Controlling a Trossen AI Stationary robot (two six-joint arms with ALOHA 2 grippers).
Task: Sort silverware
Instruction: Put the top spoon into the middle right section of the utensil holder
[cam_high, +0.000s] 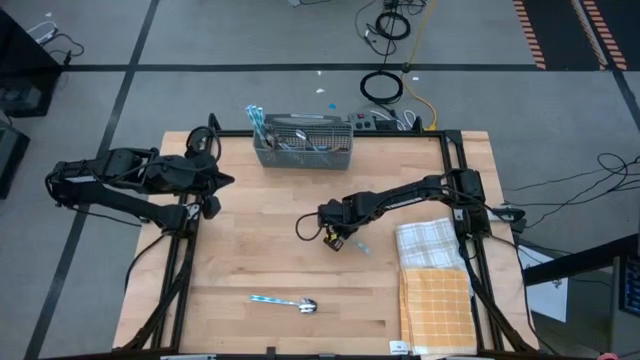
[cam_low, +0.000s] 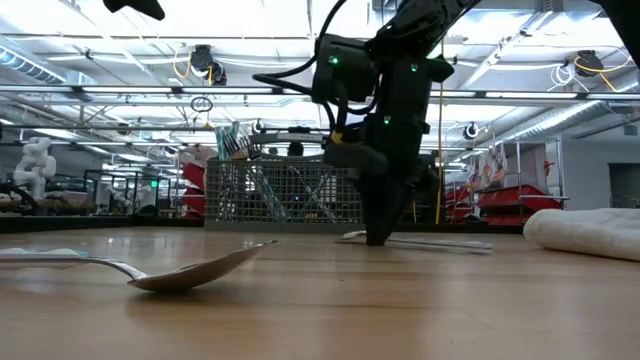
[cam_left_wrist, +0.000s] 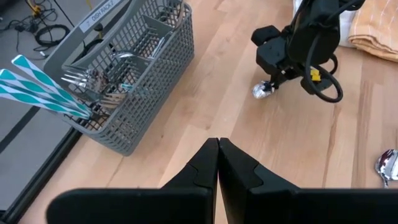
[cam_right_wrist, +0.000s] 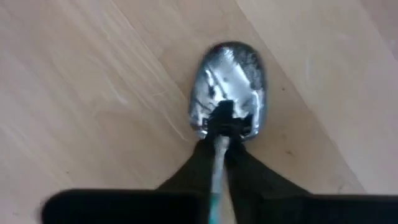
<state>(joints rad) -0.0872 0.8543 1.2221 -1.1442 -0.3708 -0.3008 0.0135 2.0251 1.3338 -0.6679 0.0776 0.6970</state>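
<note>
Silver and shiny, a spoon (cam_right_wrist: 229, 84) lies mid-worktop with the right claw (cam_right_wrist: 219, 144) down on it, fingers pinched onto the neck just behind the bowl; its thin handle trails right toward the folded checked towels (cam_high: 433, 272) near the right edge. A second spoon (cam_high: 285, 302) with a light blue handle lies alone near the front edge of the wooden worktop (cam_high: 250, 240). Forks and blue-handled pieces stand in the grey mesh basket (cam_high: 304, 145) at the far edge. Left claw (cam_left_wrist: 217, 163) hangs over the left side, fingers pressed together, holding nothing
</note>
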